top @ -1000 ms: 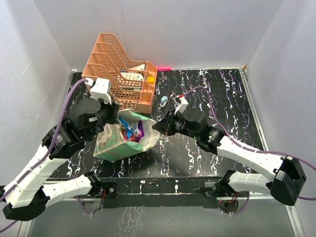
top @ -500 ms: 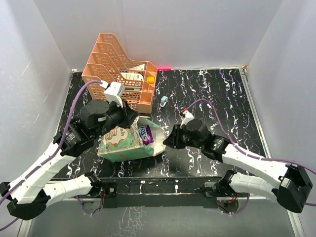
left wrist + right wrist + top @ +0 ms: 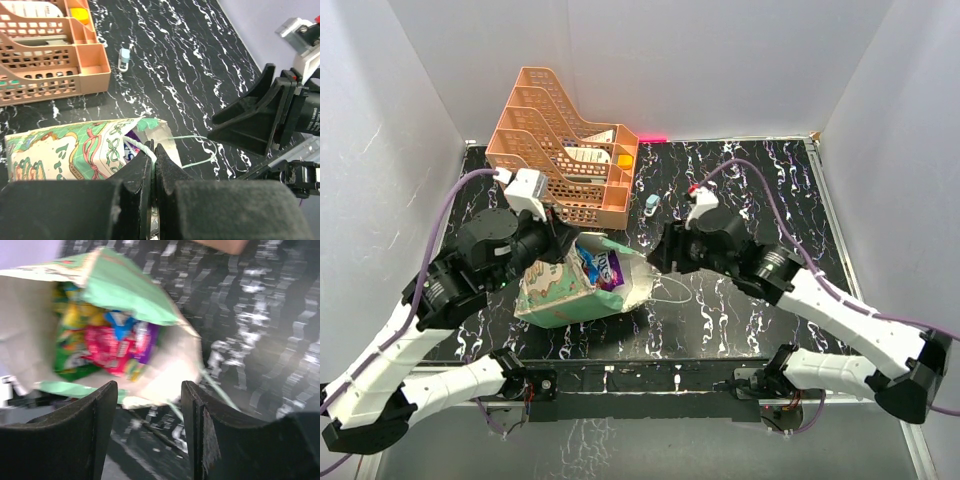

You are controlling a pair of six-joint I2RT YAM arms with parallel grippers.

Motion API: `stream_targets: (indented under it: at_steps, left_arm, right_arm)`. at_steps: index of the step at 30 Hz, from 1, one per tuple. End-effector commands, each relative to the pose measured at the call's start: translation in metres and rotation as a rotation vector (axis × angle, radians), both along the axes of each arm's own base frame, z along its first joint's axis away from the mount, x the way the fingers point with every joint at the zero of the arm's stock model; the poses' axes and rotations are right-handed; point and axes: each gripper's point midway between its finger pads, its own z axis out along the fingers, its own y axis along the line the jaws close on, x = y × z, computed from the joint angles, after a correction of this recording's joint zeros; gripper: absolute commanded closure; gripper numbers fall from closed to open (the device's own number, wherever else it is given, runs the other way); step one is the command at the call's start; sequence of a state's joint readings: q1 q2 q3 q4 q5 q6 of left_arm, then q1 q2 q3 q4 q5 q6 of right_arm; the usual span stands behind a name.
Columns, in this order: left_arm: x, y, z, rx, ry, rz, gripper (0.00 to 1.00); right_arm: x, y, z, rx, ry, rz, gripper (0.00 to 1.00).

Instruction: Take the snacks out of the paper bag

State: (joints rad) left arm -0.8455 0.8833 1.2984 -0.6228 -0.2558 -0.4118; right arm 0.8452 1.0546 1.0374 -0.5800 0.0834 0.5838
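The mint-green paper bag [image 3: 565, 290] lies tipped on its side on the black marbled table, its mouth facing right. My left gripper [image 3: 568, 246] is shut on the bag's thin string handle [image 3: 145, 148] at the upper rim. The snacks [image 3: 598, 268] show inside the mouth as purple, pink, blue and yellow-green packets [image 3: 107, 347]. My right gripper [image 3: 653, 252] hovers just right of the mouth, open, with nothing between its fingers [image 3: 149, 407]. In the right wrist view the bag [image 3: 132, 290] gapes straight ahead, blurred.
An orange lattice tray rack [image 3: 560, 150] stands behind the bag at the back left. A small pale blue-white object [image 3: 651, 205] lies right of the rack. The bag's other string handle [image 3: 672, 290] loops loose on the table. White walls enclose the table.
The right gripper went from shut to open, dipped toward the near edge, then came back to the bag's mouth. The bag tipped further onto its side while the left gripper kept the handle.
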Motion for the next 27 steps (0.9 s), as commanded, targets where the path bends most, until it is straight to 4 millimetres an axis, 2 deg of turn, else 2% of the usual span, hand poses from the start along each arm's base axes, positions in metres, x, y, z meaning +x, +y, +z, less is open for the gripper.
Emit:
stream_targets:
  at_steps: [1, 3, 5, 9, 14, 17, 21, 24, 27]
  left_arm:
    - [-0.002, 0.033, 0.031, -0.035, -0.082, 0.112, 1.00]
    - [-0.003, 0.045, 0.026, -0.019, -0.069, 0.159, 1.00]
    - [-0.005, 0.061, 0.019, -0.003, -0.054, 0.224, 1.00]
    - [-0.013, 0.096, 0.016, 0.005, -0.042, 0.351, 1.00]
    - [-0.023, 0.129, 0.014, 0.003, -0.050, 0.459, 1.00]
    - [-0.027, 0.137, 0.016, -0.009, -0.063, 0.476, 1.00]
    - [-0.029, 0.151, 0.019, 0.002, -0.078, 0.530, 1.00]
    - [-0.030, 0.152, 0.021, -0.030, -0.090, 0.527, 1.00]
    - [-0.030, 0.145, 0.023, -0.062, -0.095, 0.496, 1.00]
  right_arm:
    - [-0.021, 0.087, 0.031, 0.291, 0.064, 0.249, 0.45]
    - [-0.021, 0.114, 0.024, 0.307, 0.100, 0.239, 0.46]
    - [-0.013, 0.132, 0.010, 0.260, 0.140, 0.160, 0.47]
    - [0.006, 0.146, -0.017, 0.181, 0.230, -0.070, 0.48]
    - [0.004, 0.173, -0.017, 0.161, 0.204, -0.048, 0.48]
    - [0.003, 0.177, -0.008, 0.143, 0.188, -0.023, 0.48]
    - [0.014, 0.159, 0.003, 0.119, 0.124, -0.102, 0.48]
    - [0.022, 0.146, 0.000, 0.103, 0.089, -0.169, 0.48]
    - [0.026, 0.152, -0.008, 0.089, 0.089, -0.169, 0.48]
